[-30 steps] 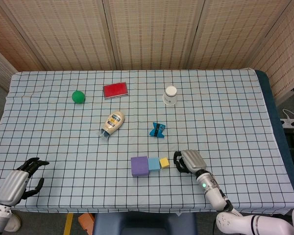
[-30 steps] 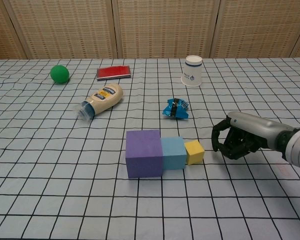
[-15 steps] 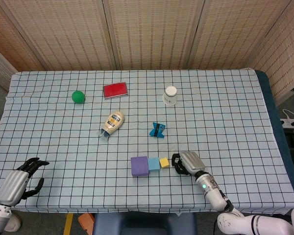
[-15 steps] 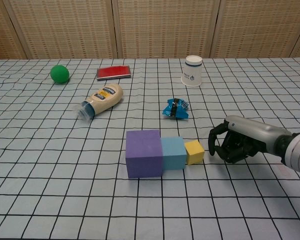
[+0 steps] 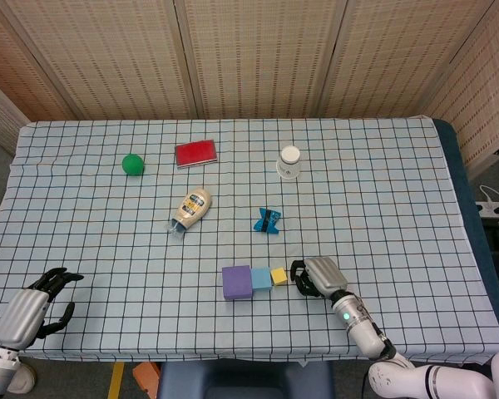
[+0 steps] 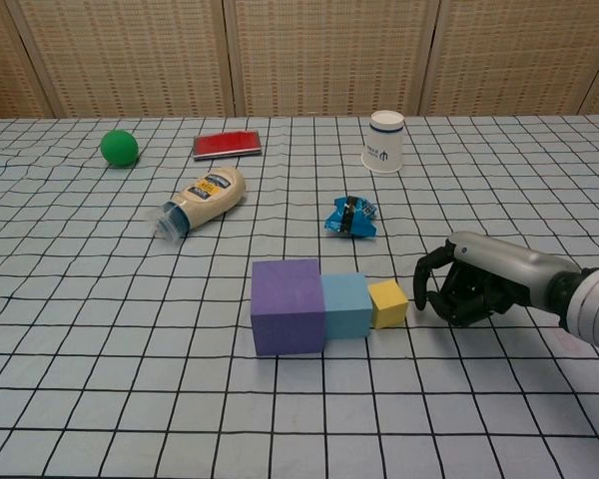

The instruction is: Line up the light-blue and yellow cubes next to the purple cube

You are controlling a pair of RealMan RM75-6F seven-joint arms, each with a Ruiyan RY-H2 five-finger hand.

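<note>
The purple cube (image 5: 236, 282) (image 6: 288, 305) stands near the table's front edge. The light-blue cube (image 5: 261, 278) (image 6: 346, 305) touches its right side, and the small yellow cube (image 5: 279, 276) (image 6: 387, 303) touches the light-blue one, so the three form a row. My right hand (image 5: 314, 276) (image 6: 471, 284) hovers just right of the yellow cube with curled fingers, a small gap between them, holding nothing. My left hand (image 5: 35, 307) hovers above the table's front left corner, fingers loosely spread and empty; the chest view does not show it.
Behind the row lie a blue crumpled wrapper (image 5: 268, 220) (image 6: 352, 216) and a mayonnaise bottle (image 5: 191, 209) (image 6: 201, 200) on its side. Farther back are a white paper cup (image 5: 289, 161) (image 6: 384, 141), a red flat box (image 5: 196, 153) (image 6: 226, 144) and a green ball (image 5: 133, 164) (image 6: 119, 148).
My right hand has slid a little to the left, closing the gap to the yellow cube. The cubes and my left hand have not moved.
</note>
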